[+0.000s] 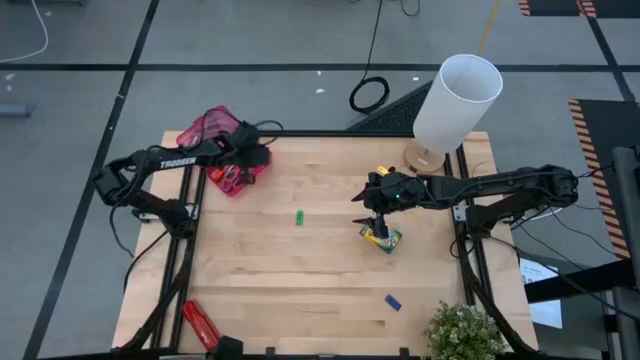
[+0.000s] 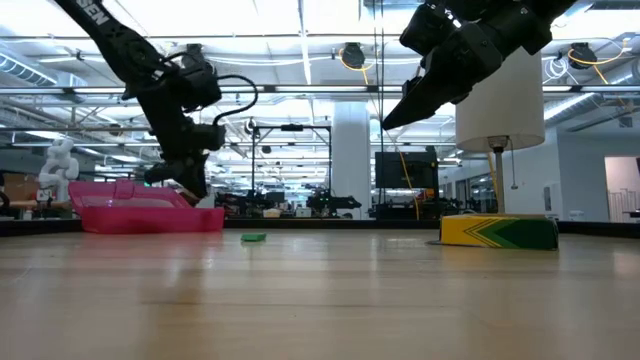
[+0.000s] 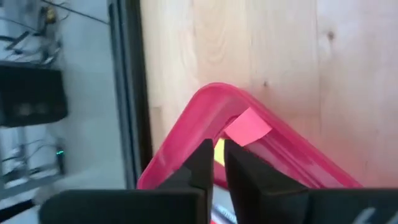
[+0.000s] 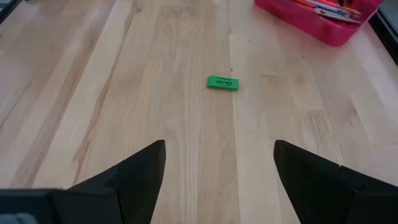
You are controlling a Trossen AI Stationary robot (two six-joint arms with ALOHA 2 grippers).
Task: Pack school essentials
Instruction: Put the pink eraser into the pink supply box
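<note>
the right gripper (image 1: 375, 212), fingers spread and empty, hovers just above the crayon box (image 1: 381, 238) at its 12 o'clock; left gripper (image 1: 243, 150), pinched shut, sits over the pink case (image 1: 215, 128).

The pale wooden worktop (image 1: 300, 270) stands on a grey floor (image 1: 80, 110) marked with dark lines; a white-shaded lamp (image 1: 455, 100) on a wooden base sits at its far right corner, a small leafy plant (image 1: 462, 333) at the near right one; a coiled black cable (image 1: 368, 94) lies on the floor behind. Level across, a wide hall shows with ceiling strip lights (image 2: 300, 15), a white column (image 2: 350, 150) and dim equipment racks (image 2: 405, 185).
</note>
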